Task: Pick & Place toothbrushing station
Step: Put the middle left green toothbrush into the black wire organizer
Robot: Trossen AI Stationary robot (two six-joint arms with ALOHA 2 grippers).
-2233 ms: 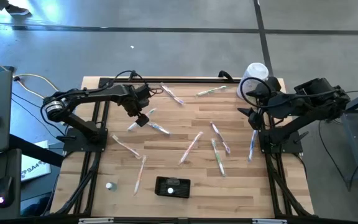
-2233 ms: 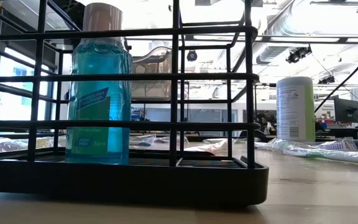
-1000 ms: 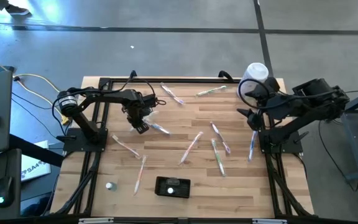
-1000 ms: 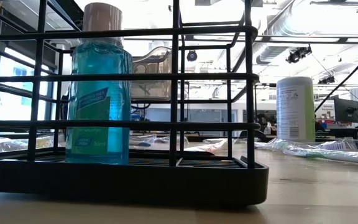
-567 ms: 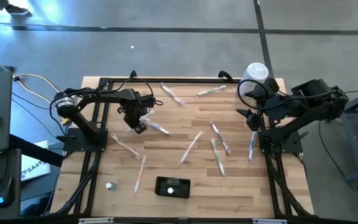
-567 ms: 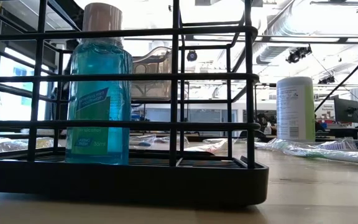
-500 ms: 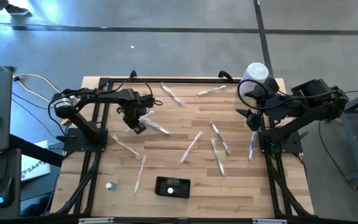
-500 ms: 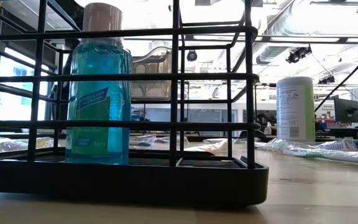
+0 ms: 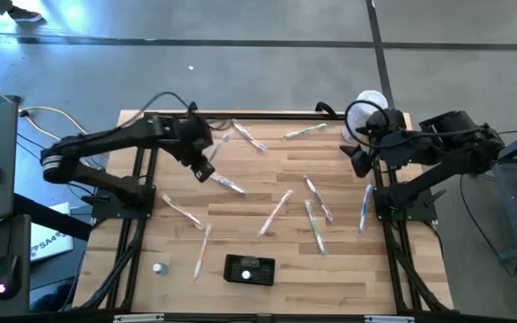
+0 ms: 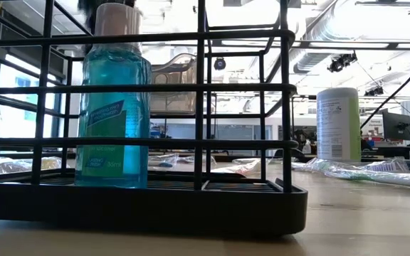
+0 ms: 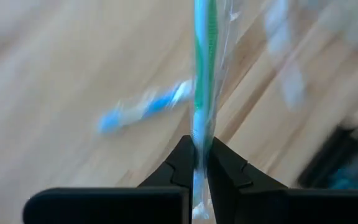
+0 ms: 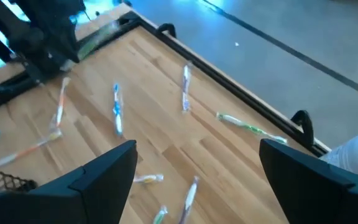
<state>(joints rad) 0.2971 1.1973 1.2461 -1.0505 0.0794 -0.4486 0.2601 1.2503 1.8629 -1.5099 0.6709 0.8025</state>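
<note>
The toothbrushing station (image 9: 248, 269) is a low black wire rack near the table's front edge. It fills the low view (image 10: 141, 203) and holds a blue mouthwash bottle (image 10: 112, 107). My left gripper (image 9: 205, 169) hangs over the table's far left part, shut on a wrapped green-and-white toothbrush (image 11: 202, 93). That toothbrush shows as a pale streak (image 9: 218, 144) in the high view. My right gripper (image 9: 357, 158) waits raised at the far right, open (image 12: 197, 180), with nothing between its fingers. My left gripper pinches the wrapped toothbrush near one end (image 11: 199, 146) between its two fingertips. A short bit of wrapper shows behind them. The fingers slant down from the table's left side. The toothbrush sticks out past the fingertips, lifted clear of the table.
Several wrapped toothbrushes lie scattered over the wooden table, one blue (image 9: 230, 186) just below my left gripper. A tall white container (image 9: 371, 105) stands at the far right corner. A small round item (image 9: 158, 267) lies left of the rack.
My left gripper, now shut, has risen quickly from just above the table and tipped to a flatter slant. The toothbrush has come up with it, well clear of the wood. My right wrist has rolled a little in place.
</note>
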